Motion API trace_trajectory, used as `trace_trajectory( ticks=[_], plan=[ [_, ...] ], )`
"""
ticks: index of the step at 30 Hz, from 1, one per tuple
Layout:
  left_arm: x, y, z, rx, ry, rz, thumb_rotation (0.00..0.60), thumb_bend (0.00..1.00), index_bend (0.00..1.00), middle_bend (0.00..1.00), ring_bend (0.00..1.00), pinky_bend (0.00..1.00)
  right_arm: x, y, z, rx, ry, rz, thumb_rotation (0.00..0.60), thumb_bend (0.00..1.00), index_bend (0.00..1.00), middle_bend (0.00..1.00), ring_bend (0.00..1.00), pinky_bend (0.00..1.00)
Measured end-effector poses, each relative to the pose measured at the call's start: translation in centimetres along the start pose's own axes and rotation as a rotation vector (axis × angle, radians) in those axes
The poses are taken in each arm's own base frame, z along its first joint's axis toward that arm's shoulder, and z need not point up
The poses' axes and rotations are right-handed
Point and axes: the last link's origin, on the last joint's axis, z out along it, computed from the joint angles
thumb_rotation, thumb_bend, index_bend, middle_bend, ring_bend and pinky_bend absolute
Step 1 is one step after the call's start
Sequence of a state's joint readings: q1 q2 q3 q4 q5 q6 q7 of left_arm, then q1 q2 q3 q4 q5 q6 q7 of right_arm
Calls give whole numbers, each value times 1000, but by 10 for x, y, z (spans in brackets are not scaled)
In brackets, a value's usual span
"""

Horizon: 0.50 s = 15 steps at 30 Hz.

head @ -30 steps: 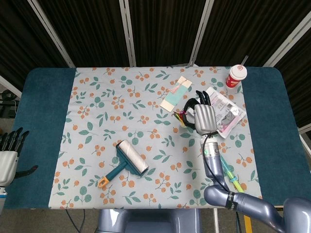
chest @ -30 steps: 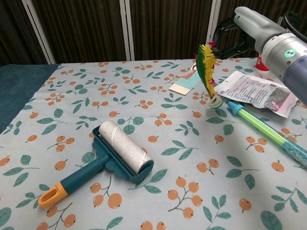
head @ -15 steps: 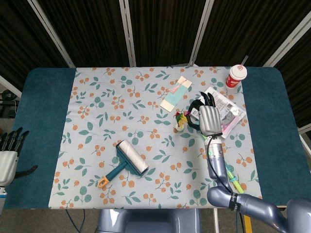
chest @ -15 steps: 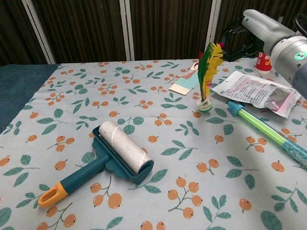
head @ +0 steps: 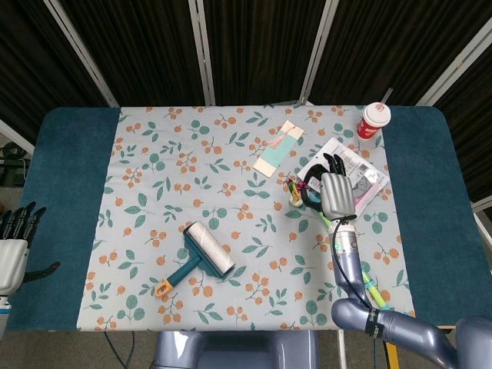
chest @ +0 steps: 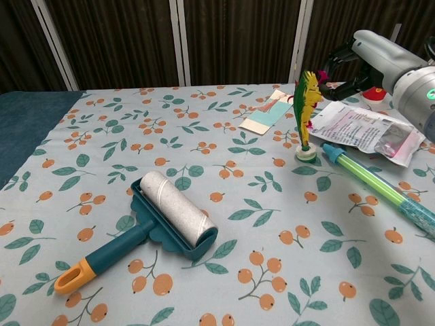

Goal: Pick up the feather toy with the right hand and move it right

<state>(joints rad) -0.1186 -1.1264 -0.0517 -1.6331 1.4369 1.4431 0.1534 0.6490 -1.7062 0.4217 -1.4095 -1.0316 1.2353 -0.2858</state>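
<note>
The feather toy (chest: 305,115), green and yellow feathers on a small white round base, stands upright just left of the white packet. Its base sits at or barely above the cloth; I cannot tell which. My right hand (chest: 372,56) reaches in from the right and pinches the feather tips with its fingertips. From the head view the toy (head: 294,192) shows just left of the right hand (head: 336,193). My left hand (head: 14,247) hangs off the table's left edge, fingers apart and holding nothing.
A teal lint roller (chest: 170,221) with an orange handle tip lies front left. Right of the toy are a white packet (chest: 367,129) and a green pen (chest: 374,187). A card (chest: 268,114) lies behind the toy, and a red cup (head: 374,121) stands at the far right.
The right hand has carried the feather toy rightward toward the packet. The toy went from tilted and raised to upright and low. The left hand has not moved.
</note>
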Motion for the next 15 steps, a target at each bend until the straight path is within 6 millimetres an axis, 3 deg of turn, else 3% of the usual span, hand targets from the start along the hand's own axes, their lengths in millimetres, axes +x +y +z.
trace_trajectory(
  ticks=[2, 9, 15],
  plan=[
    [0, 0, 0, 0, 0, 0, 554, 131, 64, 0, 0, 0, 0, 1, 0, -4, 1, 0, 600, 396, 598, 372, 84, 0],
    [0, 0, 0, -1, 0, 0, 556, 131, 63, 0, 0, 0, 6, 6, 0, -6, 20, -21, 600, 362, 255, 168, 0, 0],
    [0, 0, 0, -1, 0, 0, 552, 131, 63, 0, 0, 0, 17, 13, 0, 8, 51, -75, 600, 344, 227, 155, 0, 0]
  ],
)
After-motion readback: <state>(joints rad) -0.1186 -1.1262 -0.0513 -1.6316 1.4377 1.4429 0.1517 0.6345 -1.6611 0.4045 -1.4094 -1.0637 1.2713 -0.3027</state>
